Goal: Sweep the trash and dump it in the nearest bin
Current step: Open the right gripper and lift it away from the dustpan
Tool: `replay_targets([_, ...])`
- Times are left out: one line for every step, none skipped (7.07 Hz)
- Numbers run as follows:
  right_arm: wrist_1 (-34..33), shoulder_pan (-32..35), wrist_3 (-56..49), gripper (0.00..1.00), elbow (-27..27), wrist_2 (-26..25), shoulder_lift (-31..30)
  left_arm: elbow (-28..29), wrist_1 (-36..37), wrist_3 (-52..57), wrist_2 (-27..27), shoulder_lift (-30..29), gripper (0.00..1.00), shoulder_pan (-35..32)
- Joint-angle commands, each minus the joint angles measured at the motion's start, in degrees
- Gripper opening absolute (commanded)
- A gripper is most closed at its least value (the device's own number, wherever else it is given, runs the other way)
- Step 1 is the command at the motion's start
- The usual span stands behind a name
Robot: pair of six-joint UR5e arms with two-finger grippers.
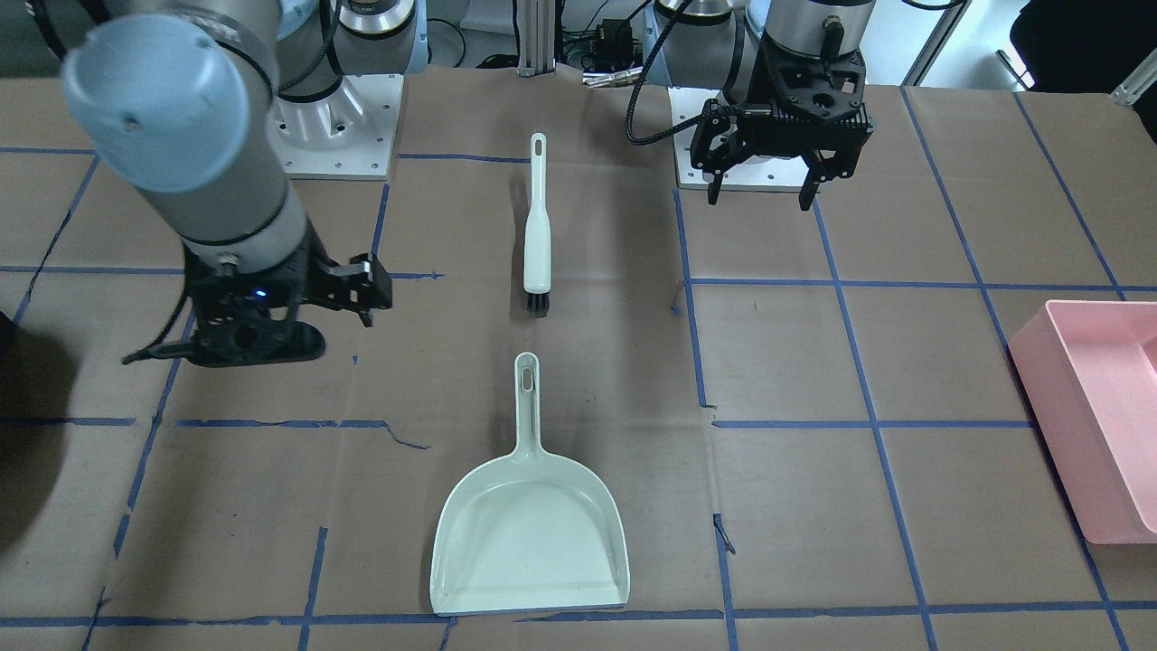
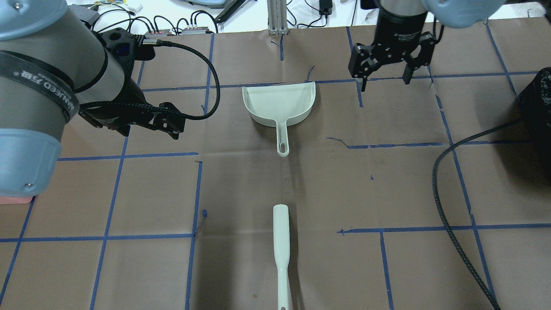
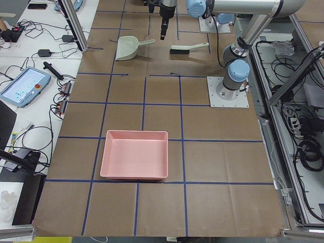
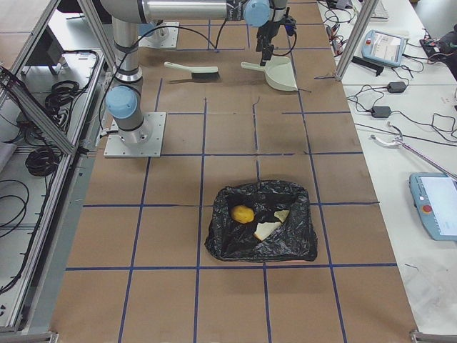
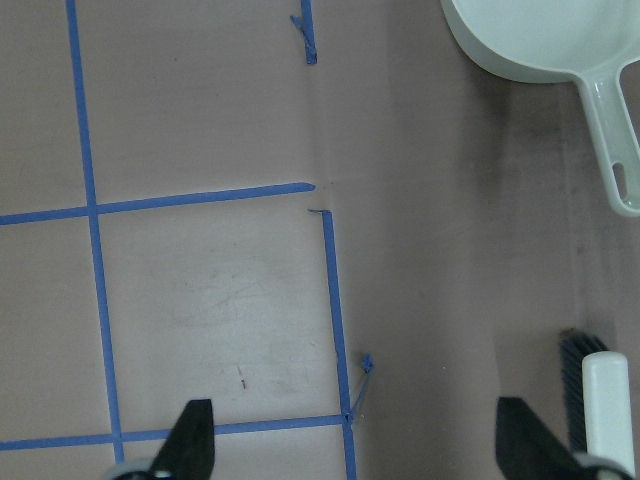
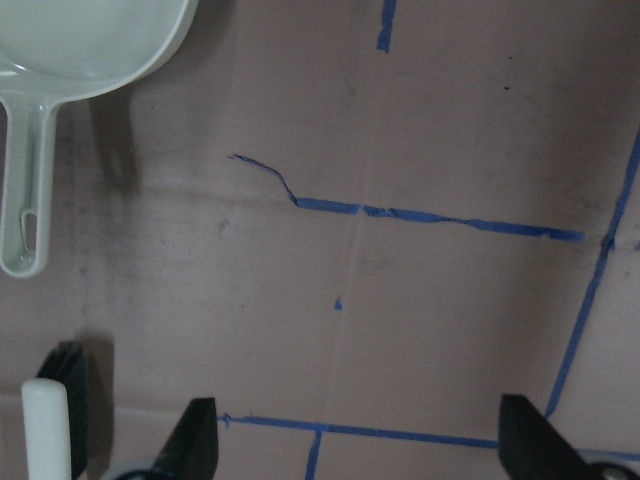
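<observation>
Brown paper gridded with blue tape covers the table (image 4: 235, 307). At its right-hand end, well apart from both sets of jaws, the trash (image 4: 265, 230), a yellow potato-like lump and two white bread pieces with brown crust, lies inside a black bag-lined bin (image 4: 300, 246). A pale green plastic dustpan (image 1: 529, 533) and a pale green hand brush with dark bristles (image 1: 537, 226) lie in line between the two grippers, touched by neither. The right gripper (image 2: 384, 84) hangs above the paper, jaws spread wide and empty, with the dustpan off to its left. The left gripper (image 1: 759, 194) likewise gapes empty, the dustpan to its right. A pink rectangular tray (image 3: 134, 161) sits far beyond the left jaws, at the table's other end.
</observation>
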Motion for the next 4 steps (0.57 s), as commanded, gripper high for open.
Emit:
replay_targets([-0.1,-3.5,-2.5,1.0,5.8,0.1,-7.5,0.0,0.0,-0.2,-0.1,-0.3,0.99,0.0])
replay_targets([-0.1,-3.3,0.2,1.0,7.0,0.2,-9.8,0.0,0.0,-0.3,-0.1,-0.3,0.99,0.0])
replay_targets([-0.3,-3.2,2.0,1.0,9.4,0.9,-11.4,0.0,0.0,-0.3,-0.2,-0.3,0.99,0.0])
replay_targets([-3.3,-3.2,3.2,1.0,12.4,1.0,-12.9,0.0,0.0,-0.4,-0.2,-0.3,0.99,0.0])
